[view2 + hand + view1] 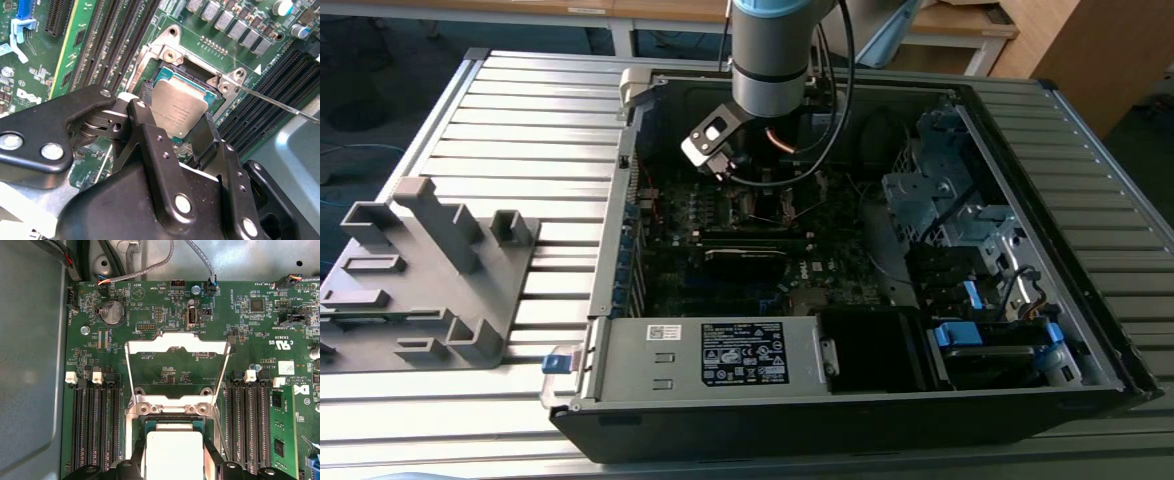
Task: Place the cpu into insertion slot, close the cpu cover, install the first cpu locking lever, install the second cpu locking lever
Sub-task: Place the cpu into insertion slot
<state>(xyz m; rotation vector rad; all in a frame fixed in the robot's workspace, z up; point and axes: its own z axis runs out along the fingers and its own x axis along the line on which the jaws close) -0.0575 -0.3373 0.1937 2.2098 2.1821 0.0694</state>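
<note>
The cpu point(180, 112) is pinched in my jaws, which are clenched on two opposite edges of it. It sits right over the open socket point(176, 76); whether it is fully seated I cannot tell. It is a small flat square with a dull, brushed grey metal top. I judge it light and quite stiff, but smooth enough to slip, and delicate on its underside and against the socket beneath. So the plain side edges are the place to hold it, kept level and with only modest squeeze. Taking the hinge side as twelve o'clock from the chip, my jaws stand at three and nine. The cpu cover point(150, 347) is swung up and open at twelve, a thin bright silvery frame with a wide window showing the green motherboard point(175, 375) through it. A thin steel lever point(280, 102), springy-looking wire, angles away from the socket's corner and is not latched. Long black memory slots point(95, 425) run in ribbed rows out at three and nine, and a shiny coin battery point(112, 312) lies beyond the cover toward eleven. In the exterior view my arm point(774, 60) reaches down into the open black computer case point(607, 250), which lies on a slatted metal desk point(520, 130). A grey moulded fixture point(434, 280) stands at about eight o'clock from the case.
</note>
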